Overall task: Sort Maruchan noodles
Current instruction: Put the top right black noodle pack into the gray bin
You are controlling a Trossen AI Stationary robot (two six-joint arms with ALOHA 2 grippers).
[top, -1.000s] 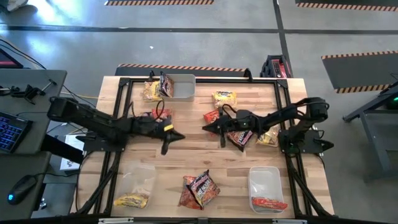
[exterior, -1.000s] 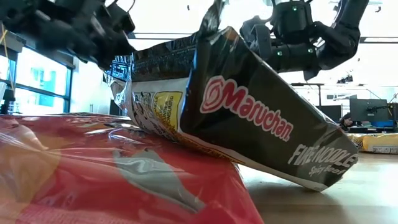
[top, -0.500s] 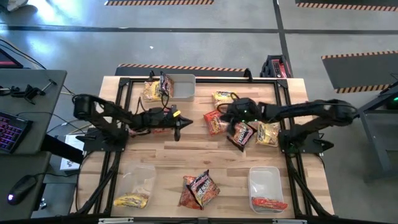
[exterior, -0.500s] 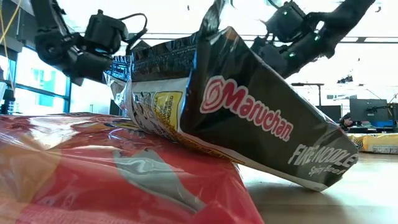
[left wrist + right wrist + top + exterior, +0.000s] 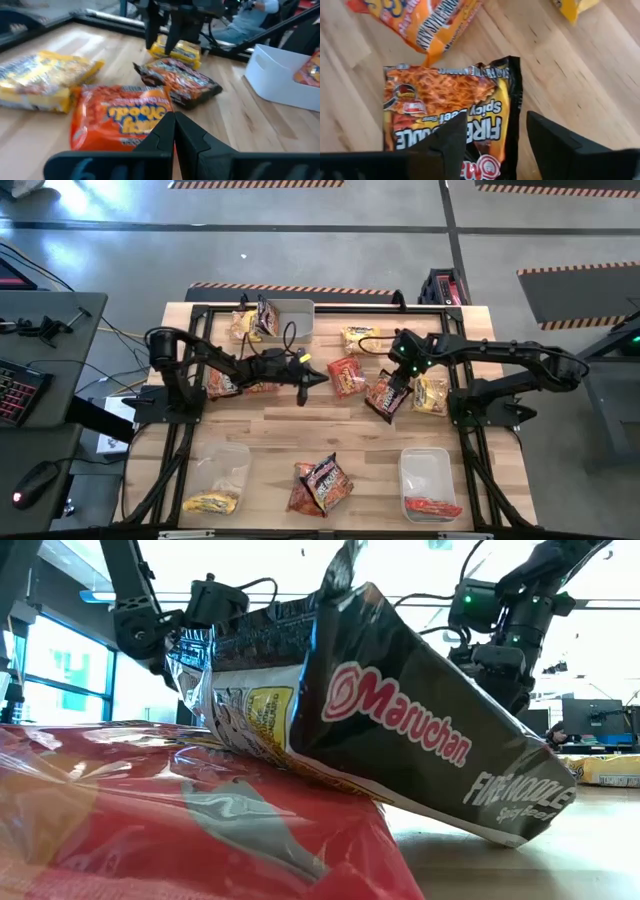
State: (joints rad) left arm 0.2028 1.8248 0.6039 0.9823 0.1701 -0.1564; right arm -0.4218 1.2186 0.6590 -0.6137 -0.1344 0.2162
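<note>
Maruchan noodle packets lie scattered on the wooden table. In the middle are an orange packet, a dark packet and yellow ones. My left gripper is shut and points level at the orange packet from the table's left, just short of its edge. My right gripper is open and points down over the dark packet, with one finger above it and the other over bare wood. It shows no touch.
A bin at the far edge holds packets. Clear bins stand near left and near right, each with a packet. A dark packet leans on a red one at the near edge, and more lie under the left arm.
My left gripper has gone toward the table's right and a little toward the far edge, up to the orange packet. My right gripper has drawn back toward the table's right and tipped from nearly level to pointing down over the dark packet.
</note>
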